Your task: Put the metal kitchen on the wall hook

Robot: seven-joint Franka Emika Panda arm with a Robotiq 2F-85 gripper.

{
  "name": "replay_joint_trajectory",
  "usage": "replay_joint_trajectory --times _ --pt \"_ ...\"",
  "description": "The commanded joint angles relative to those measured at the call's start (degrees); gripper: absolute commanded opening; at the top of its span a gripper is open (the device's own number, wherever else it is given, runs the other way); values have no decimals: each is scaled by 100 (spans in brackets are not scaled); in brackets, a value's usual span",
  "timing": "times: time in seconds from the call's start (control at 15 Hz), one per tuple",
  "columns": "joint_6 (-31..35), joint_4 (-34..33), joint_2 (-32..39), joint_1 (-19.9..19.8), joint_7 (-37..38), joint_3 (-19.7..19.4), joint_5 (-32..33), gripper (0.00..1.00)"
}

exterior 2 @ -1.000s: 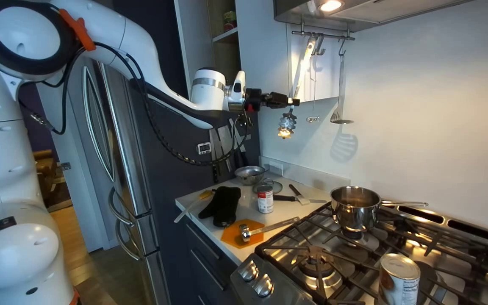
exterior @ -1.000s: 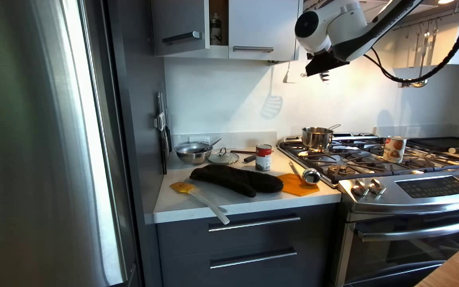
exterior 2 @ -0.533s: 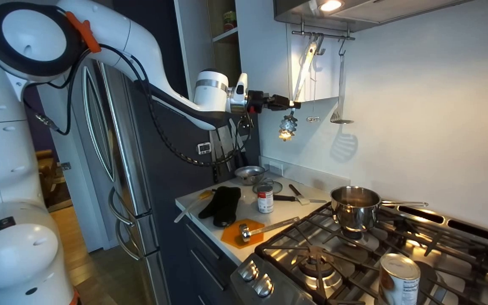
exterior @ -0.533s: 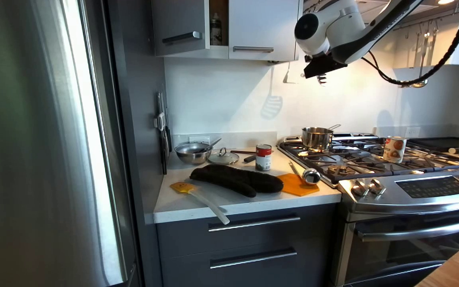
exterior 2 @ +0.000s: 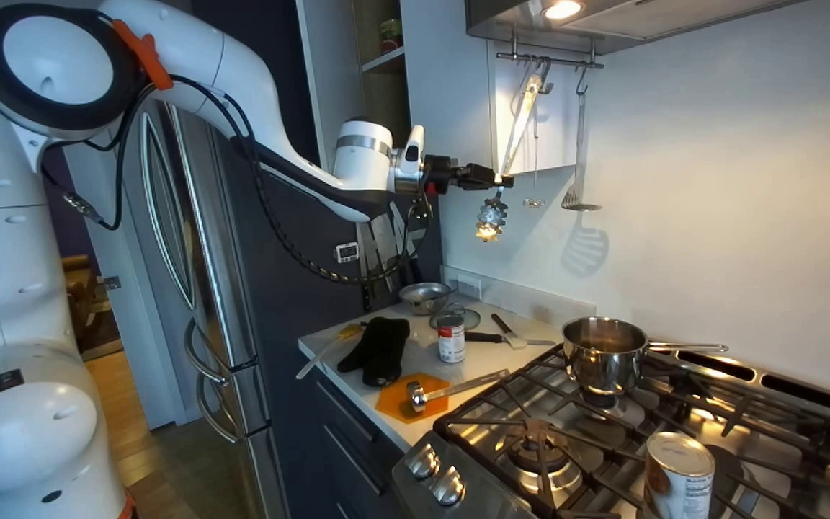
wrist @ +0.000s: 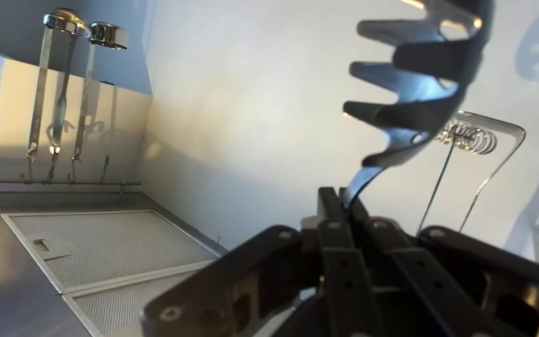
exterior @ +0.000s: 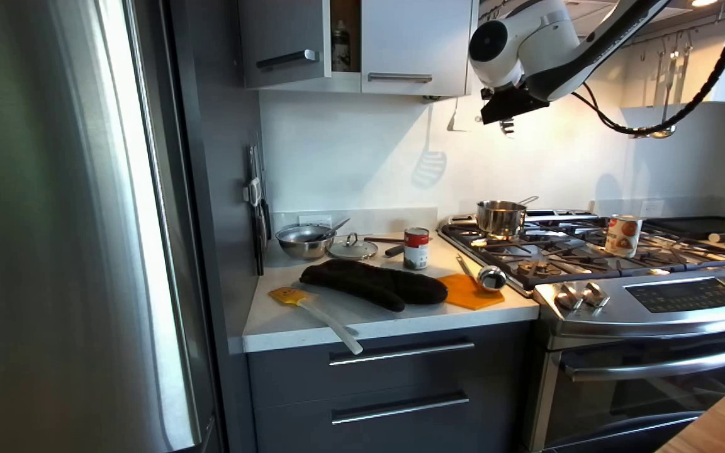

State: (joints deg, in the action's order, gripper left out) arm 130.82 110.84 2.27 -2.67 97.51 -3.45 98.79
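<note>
Pinching a metal pasta server, likely light, stiff, slippery, best held at this neck, the gripper has a rail above.

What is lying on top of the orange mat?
A metal ladle lies on the orange mat, its handle reaching past the edge. The surface under its head is covered; whether the black mitt overlaps is unclear.

On the table I count one mitt, one lid, one ladle, one mat, one bowl, one can; on the stove, one steel pot, another can; above, one claw, one pasta fork.
</note>
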Motion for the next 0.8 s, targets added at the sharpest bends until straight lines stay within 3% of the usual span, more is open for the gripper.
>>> replay_joint_trajectory --times 0.0,0.4,0.47,0.53,0.73 --pt "393 -15 -9 -80 75 -24 198 1" --pt "690 21 -3 -92 86 -29 271 2" --pt "690 22 -4 -96 87 -33 260 29" --pt "670 23 -4 -98 90 -35 258 30" --pt "652 30 -9 -106 76 -41 234 52"
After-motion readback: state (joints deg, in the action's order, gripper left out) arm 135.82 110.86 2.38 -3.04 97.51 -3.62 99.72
